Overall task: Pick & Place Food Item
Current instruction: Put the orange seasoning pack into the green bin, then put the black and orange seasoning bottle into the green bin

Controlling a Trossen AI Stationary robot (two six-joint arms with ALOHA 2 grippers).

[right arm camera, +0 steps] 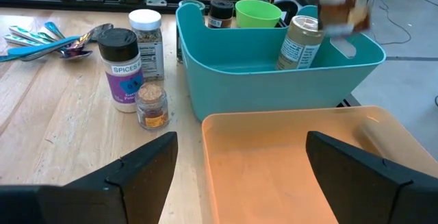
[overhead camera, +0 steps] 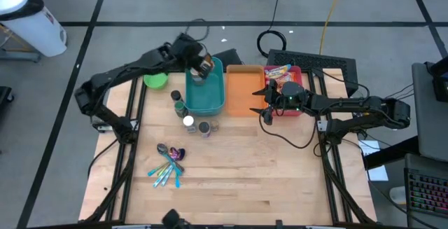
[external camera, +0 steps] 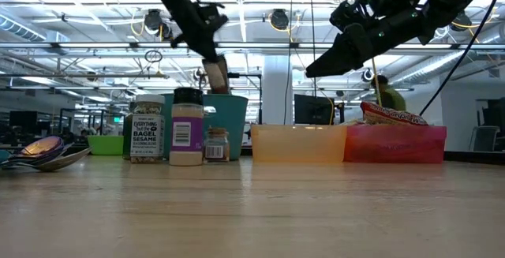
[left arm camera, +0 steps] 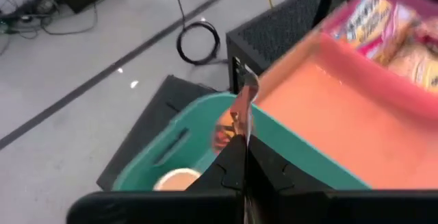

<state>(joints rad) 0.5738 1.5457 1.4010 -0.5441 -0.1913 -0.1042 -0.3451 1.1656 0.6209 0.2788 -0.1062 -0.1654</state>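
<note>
Food packet (left arm camera: 243, 107) sits pinched in the clenched left gripper (overhead camera: 199, 68), just above the teal bin (overhead camera: 207, 97). Right gripper (overhead camera: 266, 103) hangs released over the orange tray (overhead camera: 241, 89), beside the red bin (overhead camera: 295, 71) of snacks.

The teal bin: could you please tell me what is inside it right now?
Inside the teal bin, one spice jar leans against the far wall. The left gripper holds a thin packet above it. The bin's floor is visible from above.

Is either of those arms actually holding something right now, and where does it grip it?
The left gripper pinches a thin flat packet by its upper edge, above the teal bin. The right gripper is open and empty over the orange bin.
</note>
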